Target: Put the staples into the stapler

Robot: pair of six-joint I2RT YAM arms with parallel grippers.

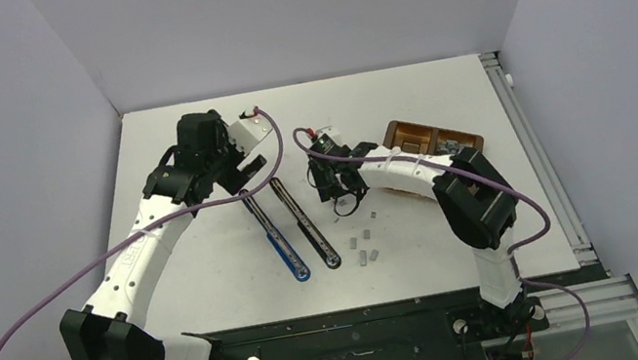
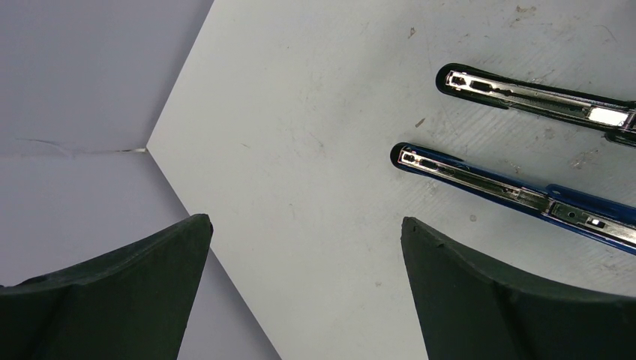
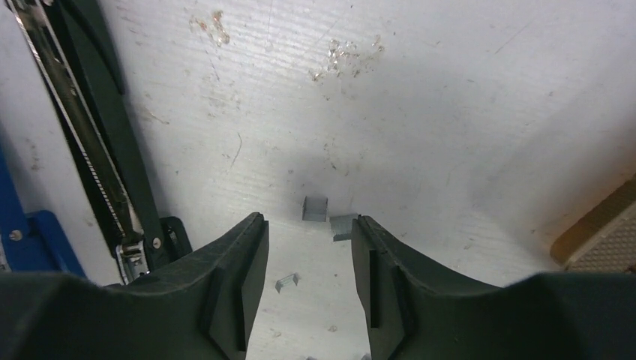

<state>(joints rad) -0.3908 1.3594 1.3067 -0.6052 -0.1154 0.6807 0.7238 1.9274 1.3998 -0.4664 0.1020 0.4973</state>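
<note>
Two staplers lie opened flat side by side on the white table: a blue stapler (image 1: 291, 249) (image 2: 517, 191) and a black stapler (image 1: 308, 224) (image 2: 525, 94) (image 3: 90, 142). Several small grey staples (image 1: 366, 241) lie loose to the right of them. My right gripper (image 1: 346, 201) (image 3: 309, 221) hangs low over the staples, jaws partly apart with nothing between them. One staple block (image 3: 316, 208) lies just past the tips, another (image 3: 342, 225) lies by the right fingertip, and a third (image 3: 287, 282) lies under the gap. My left gripper (image 1: 247, 175) (image 2: 304, 225) is wide open and empty, near the staplers' far ends.
A brown two-compartment tray (image 1: 459, 137) (image 3: 600, 236) sits at the right, behind my right arm. Purple cables loop from both arms. Walls close in the table on the left, back and right; the left wrist view shows the wall corner (image 2: 146, 148).
</note>
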